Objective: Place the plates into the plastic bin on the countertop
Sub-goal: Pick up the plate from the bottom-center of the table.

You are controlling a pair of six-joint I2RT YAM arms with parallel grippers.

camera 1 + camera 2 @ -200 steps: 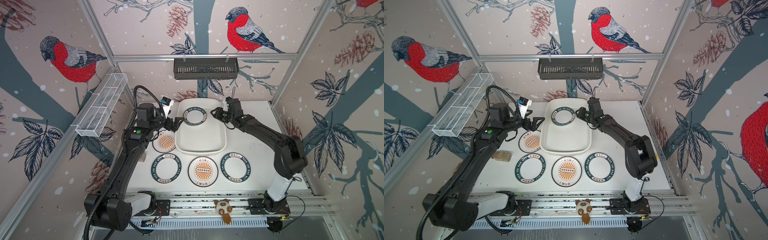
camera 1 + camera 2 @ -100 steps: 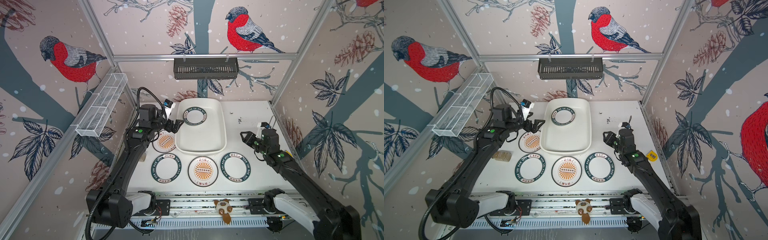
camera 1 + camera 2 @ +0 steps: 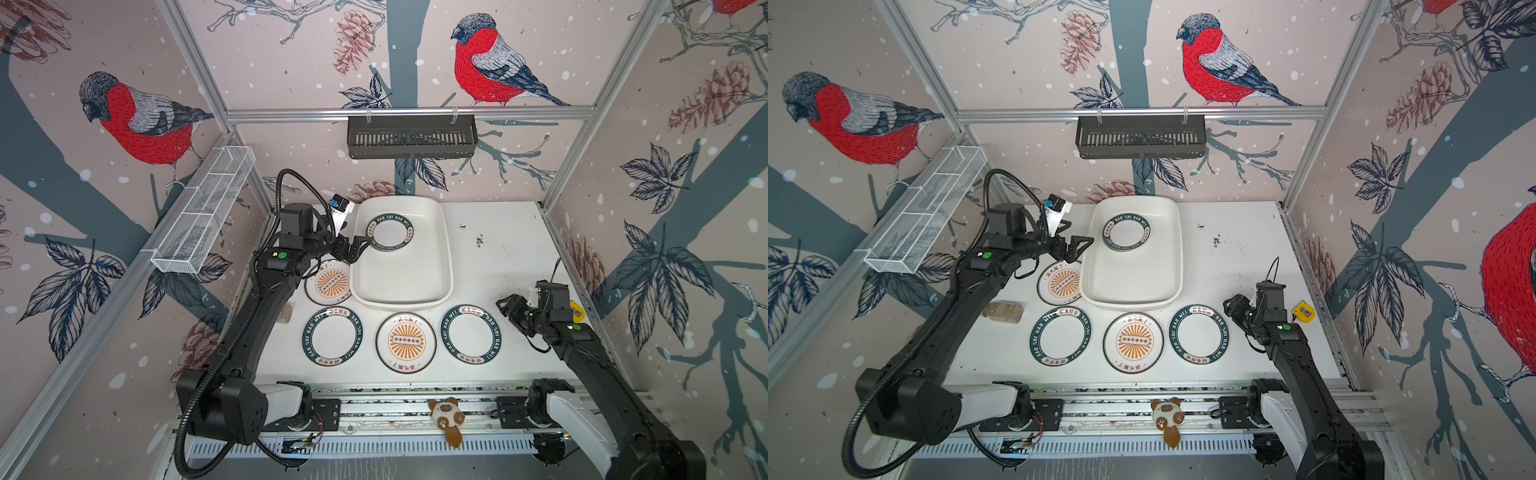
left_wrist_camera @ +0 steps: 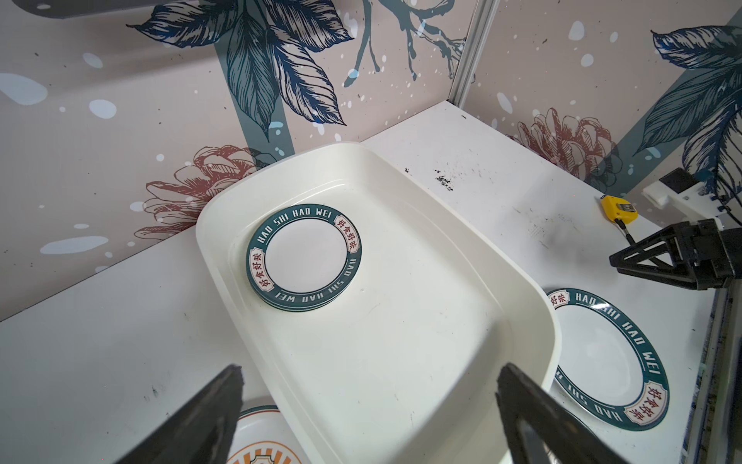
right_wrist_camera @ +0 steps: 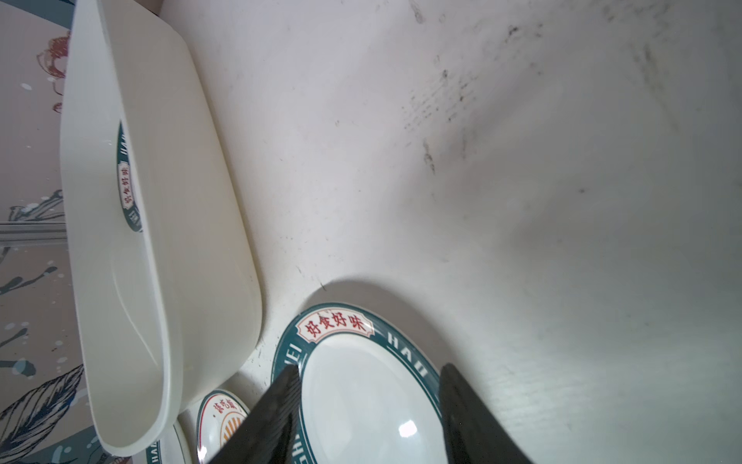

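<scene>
Bin plate [image 3: 390, 235] has a green rim reading "HAO SHI HAO WEI" + red 好食好味 tabs; lies flat at far end of bin [image 3: 401, 276], looks stacked on others. On counter [image 3: 505, 253], near row: left green plate [image 3: 332, 336] and right green plate [image 3: 471, 334], same lettering, w/ sunburst plate [image 3: 406, 340] btwn them. 2nd sunburst [image 3: 328, 283] sits right at bin's left rim; its text too small to read. L gripper [image 4: 370, 367] wide open, empty, over bin's left rim. R gripper [image 5: 369, 367] partly open, empty, at right green plate's outer edge. Open scuffed room right of bin; yellow tape measure [image 3: 1302, 311] by right wall.
</scene>
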